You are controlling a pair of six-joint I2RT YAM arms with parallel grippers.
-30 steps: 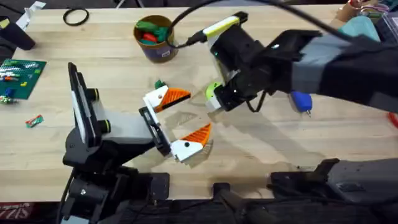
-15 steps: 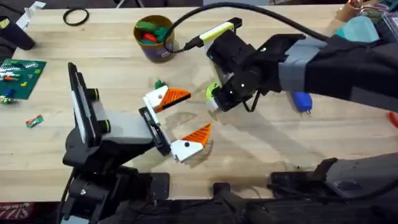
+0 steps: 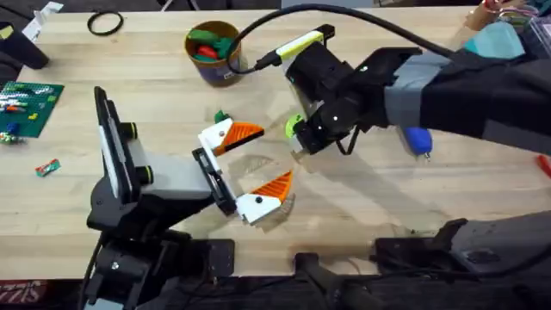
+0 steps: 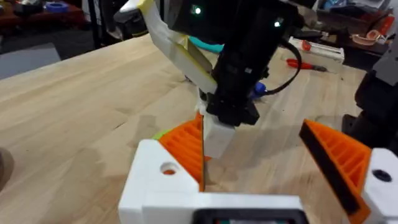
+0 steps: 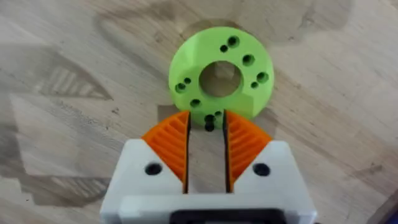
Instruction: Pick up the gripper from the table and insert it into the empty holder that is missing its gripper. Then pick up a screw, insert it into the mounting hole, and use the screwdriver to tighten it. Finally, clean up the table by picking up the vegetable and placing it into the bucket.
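bucket (image 3: 213,53) on table (image 3: 362,198) — green, red pieces inside

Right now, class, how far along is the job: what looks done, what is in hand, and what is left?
Done: nothing clearly finished. In hand: the right claw is down at the rim of the lime-green disc; the left claw waits open and empty. Left: the screwdriver lies untouched on the table, and the vegetable is on the wood, not in the bucket.
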